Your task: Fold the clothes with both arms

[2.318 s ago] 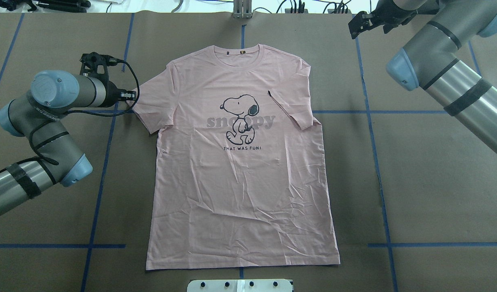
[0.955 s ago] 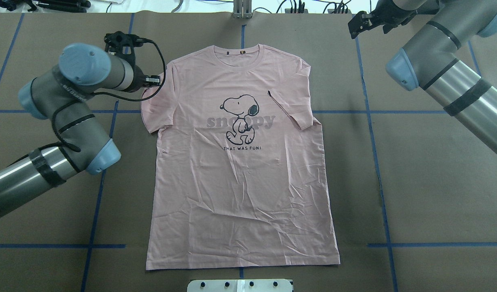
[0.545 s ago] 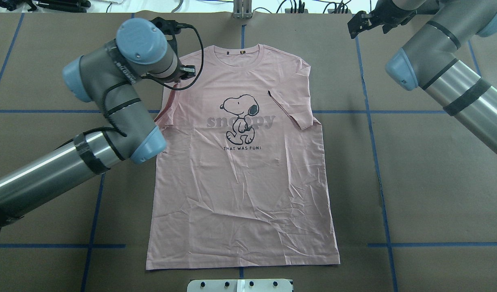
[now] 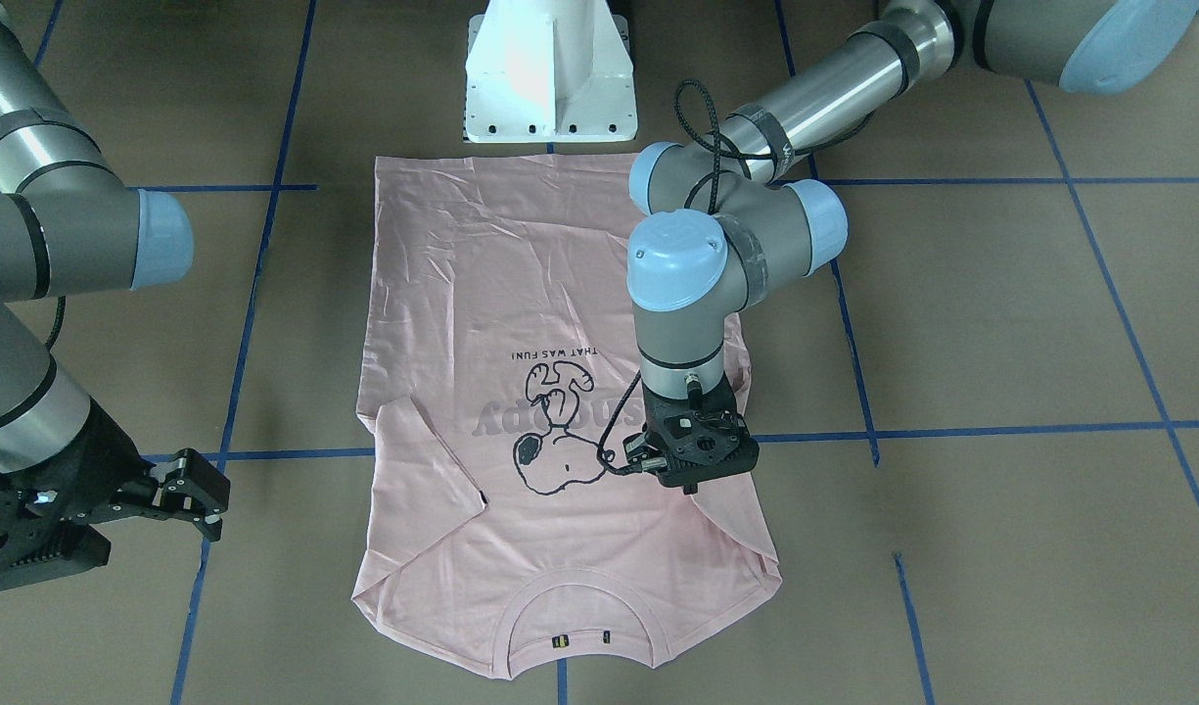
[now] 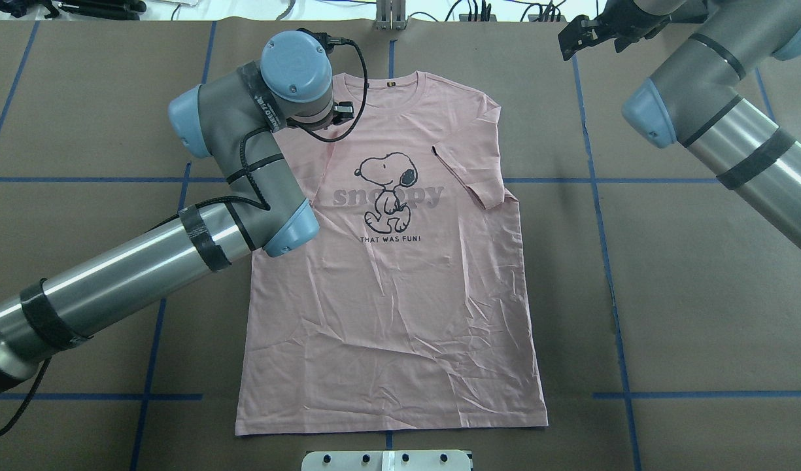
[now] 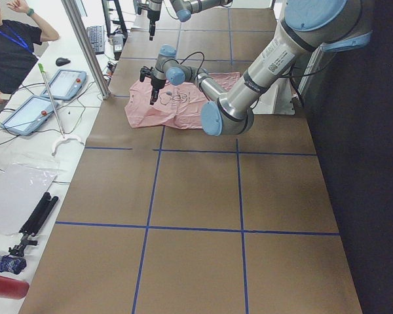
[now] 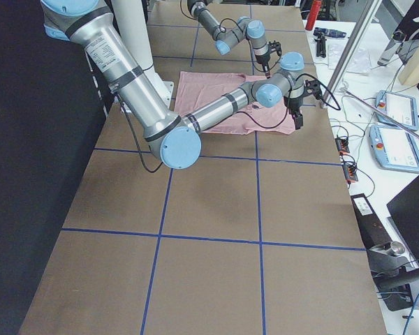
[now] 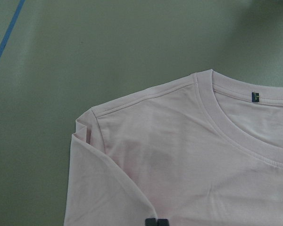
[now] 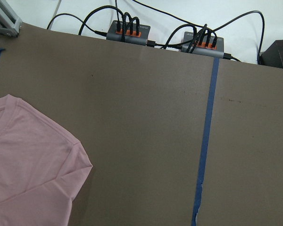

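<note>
The pale pink T-shirt (image 5: pixel 400 307) lies flat, print side up, collar at the far edge; it also shows in the front-facing view (image 4: pixel 482 284). Its right sleeve (image 5: pixel 469 173) is folded in over the chest. My left gripper (image 4: pixel 695 470) hangs over the shirt's left shoulder, beside the cartoon dog (image 5: pixel 387 190). It is opening on the left sleeve, which is drawn inward over the shirt. In the left wrist view its fingertips (image 8: pixel 156 221) are at the folded pink fabric near the collar (image 8: pixel 236 122). My right gripper (image 4: pixel 203 494) hovers open and empty off the shirt's right shoulder (image 9: pixel 23 155).
The white pedestal base (image 4: pixel 550 73) stands at the shirt's hem end. Blue tape lines (image 5: pixel 606 261) cross the brown table cover. Two cable hubs (image 9: pixel 132 30) sit at the far table edge. An operator (image 6: pixel 13 52) and tablets (image 6: pixel 69 82) are beyond that edge.
My left arm has swung right, carrying the left sleeve from flat beside the shirt in over the left shoulder. My right arm has barely moved.
</note>
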{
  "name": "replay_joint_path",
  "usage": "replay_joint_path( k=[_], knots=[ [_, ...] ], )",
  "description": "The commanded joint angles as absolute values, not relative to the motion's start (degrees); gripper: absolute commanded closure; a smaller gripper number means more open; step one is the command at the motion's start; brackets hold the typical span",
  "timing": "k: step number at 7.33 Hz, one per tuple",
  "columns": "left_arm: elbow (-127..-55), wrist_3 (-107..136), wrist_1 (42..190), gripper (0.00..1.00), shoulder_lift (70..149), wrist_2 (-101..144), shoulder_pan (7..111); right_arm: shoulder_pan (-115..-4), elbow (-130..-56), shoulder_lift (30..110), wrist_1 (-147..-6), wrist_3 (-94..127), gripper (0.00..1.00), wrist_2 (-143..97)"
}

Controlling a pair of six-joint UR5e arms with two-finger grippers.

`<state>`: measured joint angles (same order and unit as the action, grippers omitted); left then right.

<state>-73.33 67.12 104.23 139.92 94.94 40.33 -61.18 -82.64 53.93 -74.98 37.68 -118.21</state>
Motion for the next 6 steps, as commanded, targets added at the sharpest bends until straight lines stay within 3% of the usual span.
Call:
replay_joint_path(
  k=[1, 4, 6],
  knots=[
    [-88.2, 67.1, 106.1, 0.0, 132.4, 98.1, 38.9, -58.3, -91.5, 57.9, -75.5, 46.3, 0.0, -117.8],
    [-104.8, 67.9, 106.3, 0.0, 123.9, 99.1, 31.8, -40.7, -110.8, 68.6, -77.0, 70.9, 0.0, -103.5],
    [-114.5, 75.6, 106.3, 0.0, 114.1, 94.6, 23.9, -23.5, -125.9, 74.8, -87.8, 88.7, 0.0, -89.1]
  ],
)
